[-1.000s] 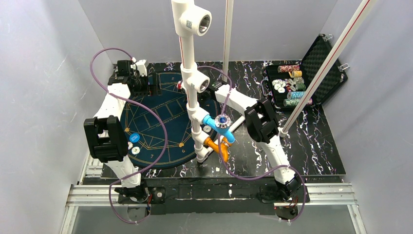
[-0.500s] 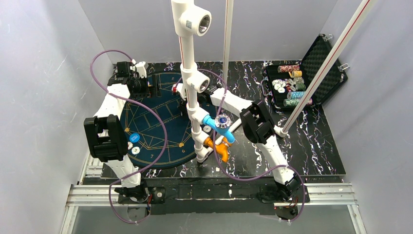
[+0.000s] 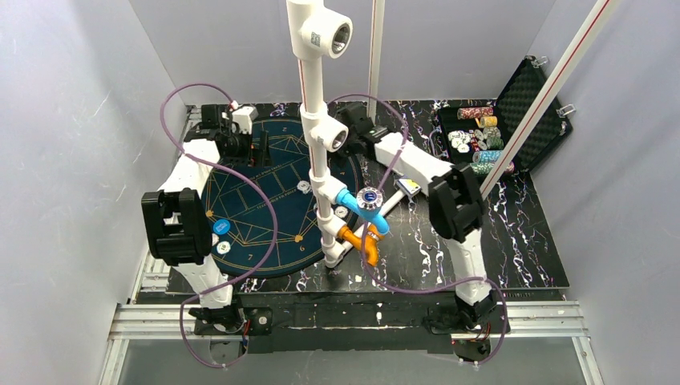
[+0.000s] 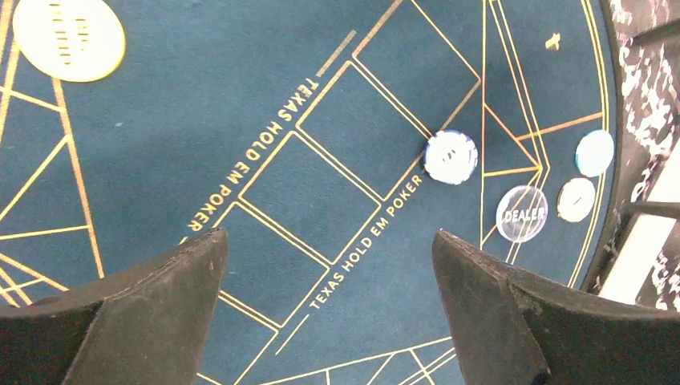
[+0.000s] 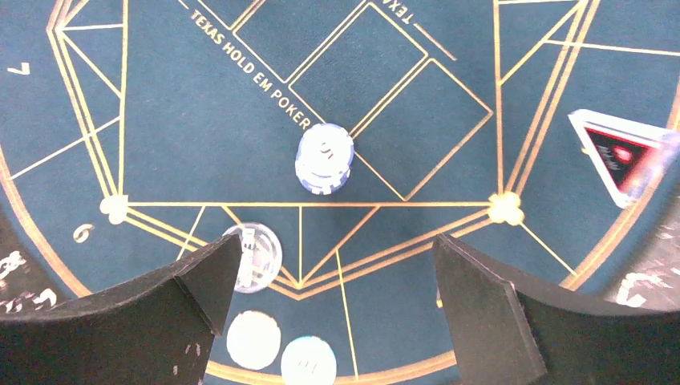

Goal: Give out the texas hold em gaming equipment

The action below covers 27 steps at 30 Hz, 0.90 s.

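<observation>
Black marbled table [image 3: 513, 241] bearing a round blue poker mat [image 3: 257, 208] and, far right, an open case [image 3: 531, 100] holding most of the racked chips [image 3: 475, 146]. On the mat: one small chip stack [image 5: 324, 163], a dealer button [image 4: 521, 213] and a few loose chips [image 4: 595, 152]. Distribution is judged partial, with most stock undealt. Left gripper [image 4: 329, 239] and right gripper [image 5: 337, 245] hover over the mat, jaws wide, holding nothing.

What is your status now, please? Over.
Left gripper open, empty. Right gripper open, over the poker chip stack, which lies free on the poker mat. Dealer button nearby, not touching the stack.
</observation>
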### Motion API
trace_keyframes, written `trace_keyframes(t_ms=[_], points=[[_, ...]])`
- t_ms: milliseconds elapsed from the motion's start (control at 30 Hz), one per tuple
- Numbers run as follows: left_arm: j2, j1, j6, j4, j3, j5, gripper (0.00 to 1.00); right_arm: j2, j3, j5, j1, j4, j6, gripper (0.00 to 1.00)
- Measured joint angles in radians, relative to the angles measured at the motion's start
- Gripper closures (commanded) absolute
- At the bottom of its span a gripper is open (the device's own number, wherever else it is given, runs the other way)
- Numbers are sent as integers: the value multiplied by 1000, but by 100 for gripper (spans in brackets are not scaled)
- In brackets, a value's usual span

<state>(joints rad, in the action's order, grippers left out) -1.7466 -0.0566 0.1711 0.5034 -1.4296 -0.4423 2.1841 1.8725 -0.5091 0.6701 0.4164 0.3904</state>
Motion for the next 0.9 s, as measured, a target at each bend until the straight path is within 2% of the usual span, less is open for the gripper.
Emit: trace_keyframes(t_ms=[233, 400, 600, 900], points=[[-47, 134, 88, 29, 17, 16, 15, -238, -163, -45, -88, -2, -6, 2], [-134, 231, 102, 30, 17, 32, 17, -331, -271, -54, -168, 13, -7, 2], [-223, 253, 75, 35, 8, 35, 20, -354, -296, -55, -181, 35, -9, 2], [-225, 286, 51, 16, 5, 68, 26, -441, -444, -17, -268, 46, 10, 2]])
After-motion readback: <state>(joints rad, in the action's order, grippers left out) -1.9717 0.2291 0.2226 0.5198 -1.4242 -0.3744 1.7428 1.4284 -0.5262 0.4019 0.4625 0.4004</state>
